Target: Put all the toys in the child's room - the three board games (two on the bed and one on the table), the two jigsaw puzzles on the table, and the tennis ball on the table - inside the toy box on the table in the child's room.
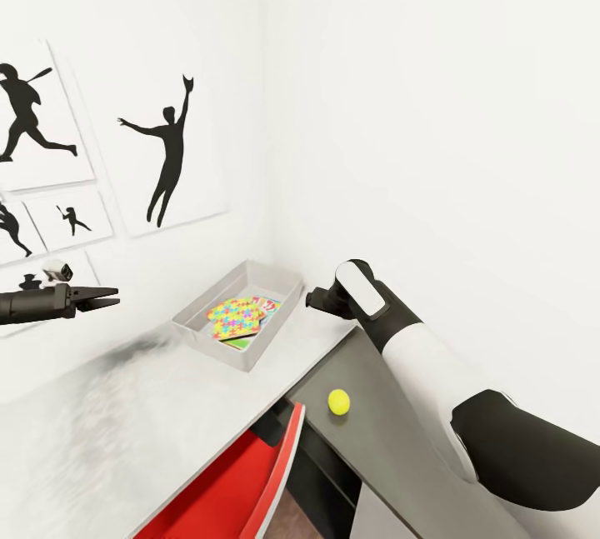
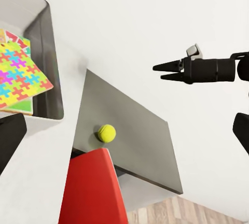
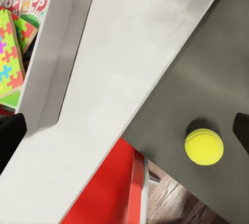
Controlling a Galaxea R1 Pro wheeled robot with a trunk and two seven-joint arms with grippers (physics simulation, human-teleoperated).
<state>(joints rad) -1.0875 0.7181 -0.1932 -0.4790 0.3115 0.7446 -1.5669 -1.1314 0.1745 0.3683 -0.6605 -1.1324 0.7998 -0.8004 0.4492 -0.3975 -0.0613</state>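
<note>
While the box (image 1: 198, 316) on the pale table (image 1: 125, 431) already holds a jigsaw (image 1: 235, 316) and game boxes, the ball (image 1: 338, 401) sits alone on the dark grey top (image 1: 375, 439), near its edge and just above the red chair (image 1: 242, 489). So the step in hand is, by my reading, fetching that ball.

The right gripper (image 2: 162, 71) is wide open, its tips far apart, held above the corner between box and ball. In its wrist view the ball (image 3: 204, 146) lies between the dark finger edges, so that arm looks the better placed. The left gripper (image 1: 107, 298) hangs well apart to the left, over the pale table; its tips are far apart too.

To do it well, the right jaws should stay spread wider than the ball and come straight down over its middle, since a sideways nudge could roll it off the edge toward the chair. Closing gently around the widest part should hold it; then lift clear of the box wall before crossing to release it inside
</note>
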